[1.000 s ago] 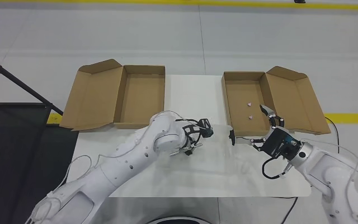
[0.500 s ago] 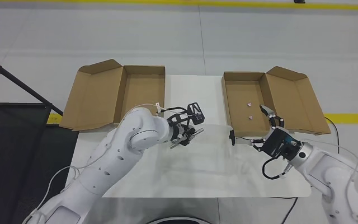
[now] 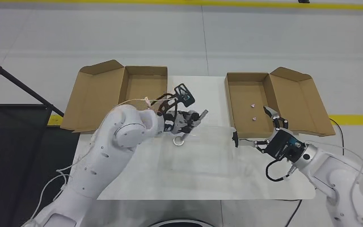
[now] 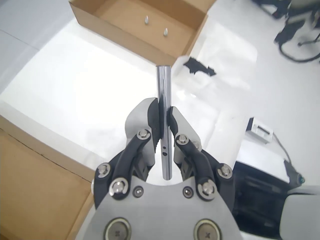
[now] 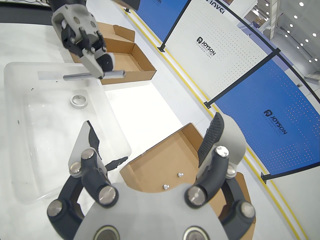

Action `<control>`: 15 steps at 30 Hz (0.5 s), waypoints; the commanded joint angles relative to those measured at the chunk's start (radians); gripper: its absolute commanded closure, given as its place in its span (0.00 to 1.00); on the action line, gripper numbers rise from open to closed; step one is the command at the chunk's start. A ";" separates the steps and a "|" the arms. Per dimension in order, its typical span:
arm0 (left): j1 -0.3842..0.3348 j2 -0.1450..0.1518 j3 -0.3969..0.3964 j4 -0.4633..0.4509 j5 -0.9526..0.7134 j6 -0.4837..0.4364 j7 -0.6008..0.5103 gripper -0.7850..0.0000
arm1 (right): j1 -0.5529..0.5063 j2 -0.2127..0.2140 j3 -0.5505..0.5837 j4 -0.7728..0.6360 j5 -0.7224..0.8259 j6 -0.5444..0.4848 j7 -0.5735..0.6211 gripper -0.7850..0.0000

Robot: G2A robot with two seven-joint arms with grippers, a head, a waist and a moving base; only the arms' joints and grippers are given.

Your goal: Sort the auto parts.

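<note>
Gripping steel rod mid-length, left gripper clamped tight, arm above table centre near left box. Ring lies in clear tray. Right gripper wide open, empty, at right box corner; two bolts inside

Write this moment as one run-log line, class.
left pincer: shut on metal rod, near clear tray | right pincer: open, at right box | ring: in tray | bolts: two in box
</note>
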 commanded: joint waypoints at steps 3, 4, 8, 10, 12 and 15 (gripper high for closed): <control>0.026 0.004 -0.056 -0.003 -0.098 -0.016 0.107 1.00 | 0.000 0.000 0.000 0.000 0.000 0.000 0.000 0.00; 0.033 0.004 -0.068 -0.002 -0.143 -0.029 0.137 1.00 | 0.000 0.000 0.000 0.000 0.000 0.000 0.000 0.00; 0.041 0.008 -0.096 0.005 -0.202 -0.067 0.174 1.00 | 0.000 0.000 0.000 0.000 0.000 0.000 0.000 0.00; 0.040 0.011 -0.101 0.000 -0.192 -0.065 0.171 1.00 | 0.000 0.000 0.000 0.000 0.000 0.000 0.000 0.00; 0.038 0.014 -0.106 -0.004 -0.176 -0.059 0.161 1.00 | 0.000 0.000 0.000 0.000 0.000 0.000 0.000 0.00; 0.033 0.024 -0.143 0.000 -0.098 -0.004 0.136 1.00 | 0.000 0.000 0.000 0.000 0.000 0.000 0.000 0.00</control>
